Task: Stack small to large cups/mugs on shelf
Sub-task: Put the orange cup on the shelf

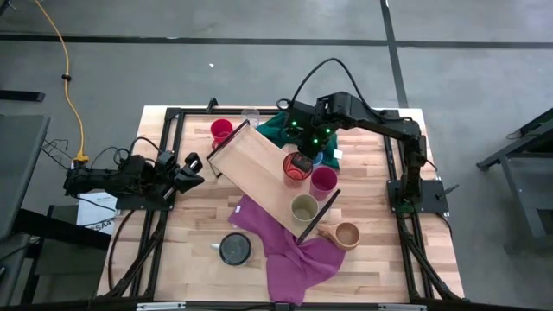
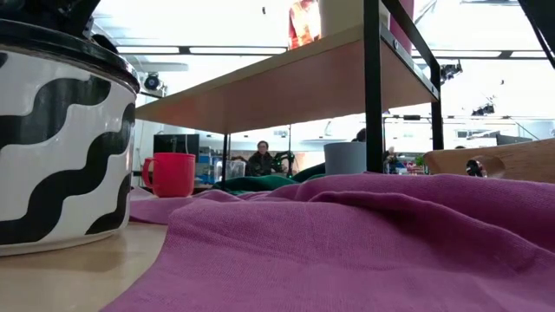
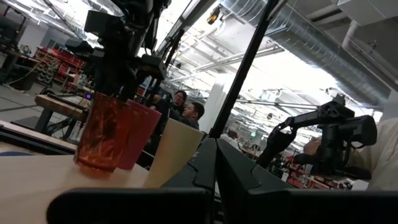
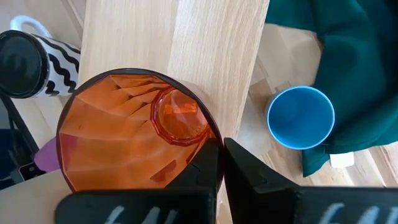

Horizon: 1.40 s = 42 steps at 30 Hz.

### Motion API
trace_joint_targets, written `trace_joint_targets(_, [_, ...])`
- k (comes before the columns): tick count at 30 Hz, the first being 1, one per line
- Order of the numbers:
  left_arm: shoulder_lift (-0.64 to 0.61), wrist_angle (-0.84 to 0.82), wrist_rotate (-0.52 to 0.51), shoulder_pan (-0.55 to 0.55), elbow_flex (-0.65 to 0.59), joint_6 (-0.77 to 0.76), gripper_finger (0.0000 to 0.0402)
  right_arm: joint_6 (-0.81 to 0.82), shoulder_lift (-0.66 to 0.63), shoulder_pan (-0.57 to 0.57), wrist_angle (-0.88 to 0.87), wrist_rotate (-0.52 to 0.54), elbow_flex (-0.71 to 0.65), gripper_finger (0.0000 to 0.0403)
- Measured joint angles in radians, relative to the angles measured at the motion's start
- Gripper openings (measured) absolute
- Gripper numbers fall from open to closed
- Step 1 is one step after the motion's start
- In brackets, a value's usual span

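Shelf (image 1: 259,168): light wooden board, lying diagonally at the centre of the high view.

Orange patterned cup (image 1: 297,168): on the board, right of centre. The right gripper (image 1: 301,161) is clamped on its rim.

Magenta cup (image 1: 324,179) and olive-beige cup (image 1: 303,208): lower right of the orange cup.

Blue cup (image 4: 301,117): beside the green cloth (image 4: 354,74).

Red mug (image 1: 221,131): above the board's upper-left end.

Black patterned mug (image 1: 234,249): lower centre, beside the purple cloth (image 1: 289,250).

Tan mug (image 1: 346,235): lower right.

Left gripper (image 1: 192,169): closed and empty, at the left edge.

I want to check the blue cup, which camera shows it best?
The right wrist view: the blue cup shows whole, open side up, beside the green cloth. The high view catches only a sliver under the right gripper. The low view shows it only from the side, under the board. The left wrist view doesn't show it.
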Motion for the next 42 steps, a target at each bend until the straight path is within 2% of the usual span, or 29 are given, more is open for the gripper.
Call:
trace_joint_targets(6, [0.000, 0.000, 0.000, 0.000, 0.000, 0.000, 0.0001, 0.001, 0.000, 0.000, 0.000, -0.006, 0.000, 0.0002])
trace_joint_targets(17, [0.000, 0.000, 0.000, 0.000, 0.000, 0.000, 0.0001, 0.000, 0.000, 0.000, 0.000, -0.013, 0.000, 0.0035])
trace_joint_targets(42, [0.000, 0.001, 0.053, 0.000, 0.000, -0.004, 0.0001, -0.006, 0.000, 0.000, 0.011, -0.017, 0.029, 0.0037])
